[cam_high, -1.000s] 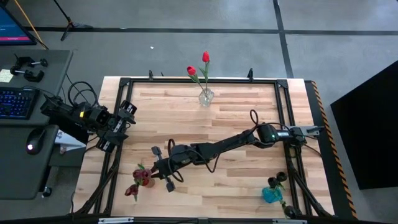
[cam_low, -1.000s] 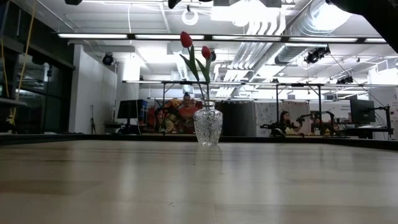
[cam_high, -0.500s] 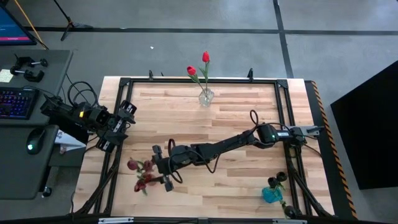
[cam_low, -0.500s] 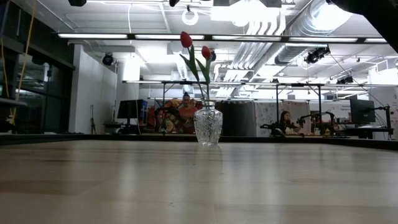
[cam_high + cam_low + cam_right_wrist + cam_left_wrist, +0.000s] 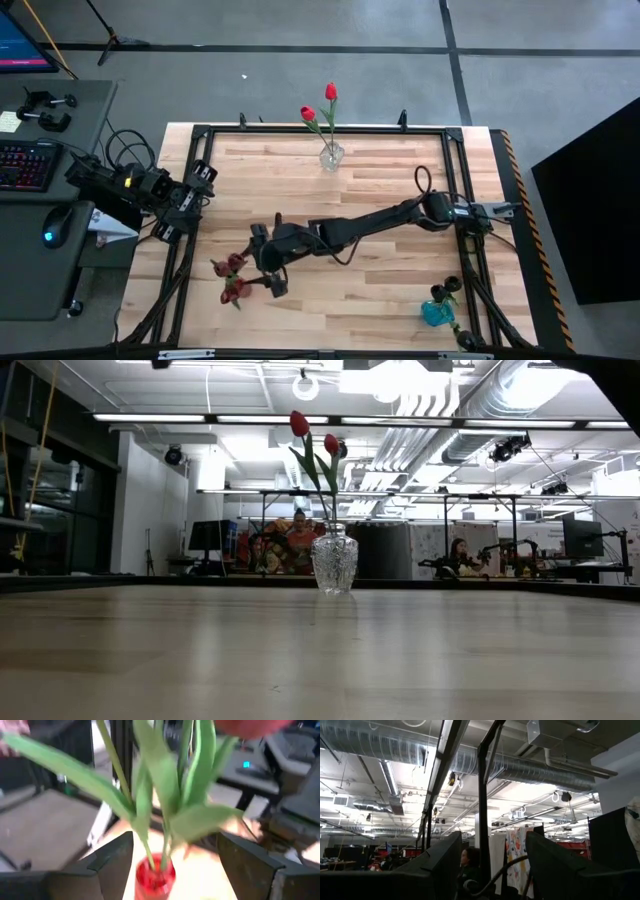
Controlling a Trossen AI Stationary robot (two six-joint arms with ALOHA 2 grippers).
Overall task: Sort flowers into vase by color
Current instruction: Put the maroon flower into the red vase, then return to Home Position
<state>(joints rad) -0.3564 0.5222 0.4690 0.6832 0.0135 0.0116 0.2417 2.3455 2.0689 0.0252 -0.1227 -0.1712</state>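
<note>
Your wooden desk [image 5: 380, 175] is the biggest thing here. Your right arm reaches across it toward 8 o'clock. Its end effector [image 5: 262, 262] stands wide and holds nothing. Just beside it, dark red flowers [image 5: 231, 279] stand in a red vase [image 5: 152, 875]. Your left end effector [image 5: 196, 200] waits at the 9 o'clock edge, fingers wide. At 12 o'clock, two bright red tulips [image 5: 320, 108] stand in a clear vase [image 5: 331, 156]. A blue vase [image 5: 437, 312] sits at 5 o'clock.

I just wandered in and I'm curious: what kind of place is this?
It looks like a robotics lab or workshop. A wooden table carries two dark arms, the ceiling has bare ducts, and a desk with a keyboard stands beside it. People sit at benches in the background.
</note>
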